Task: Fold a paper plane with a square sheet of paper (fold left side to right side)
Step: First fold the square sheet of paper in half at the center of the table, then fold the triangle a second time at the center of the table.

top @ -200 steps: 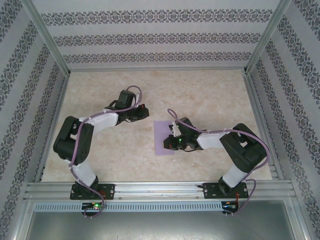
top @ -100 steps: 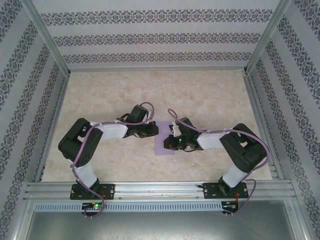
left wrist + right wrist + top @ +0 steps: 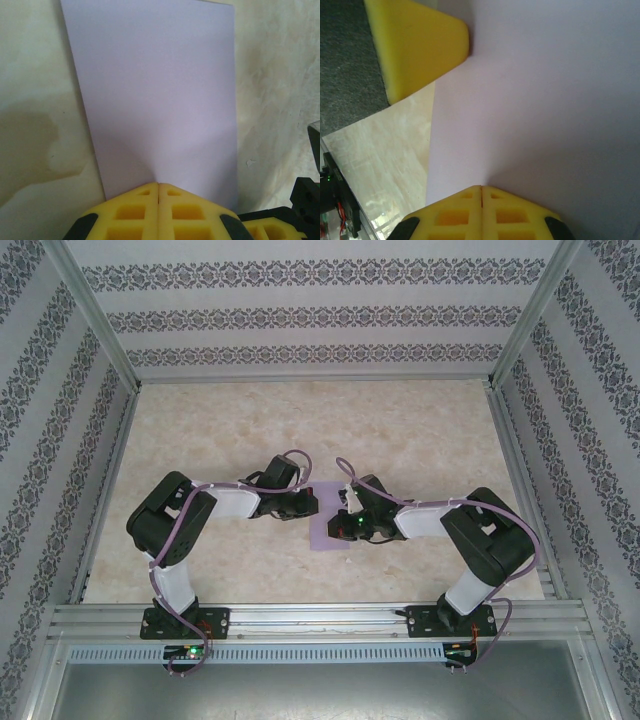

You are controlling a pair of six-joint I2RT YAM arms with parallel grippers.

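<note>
Lilac and thin, the rectangular sheet of paper (image 3: 324, 532) lies near the middle of the table (image 3: 420, 440), with the left gripper (image 3: 159, 186), jaws closed, touching its left edge and the right gripper (image 3: 481, 189), jaws closed, on its right part, so the crease should come sharpest if 1 pins while the other slides slowly.

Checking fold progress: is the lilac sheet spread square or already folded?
Folded, it seems: the lilac sheet lies as a narrow rectangle, not a square. Layers cannot be told.
</note>
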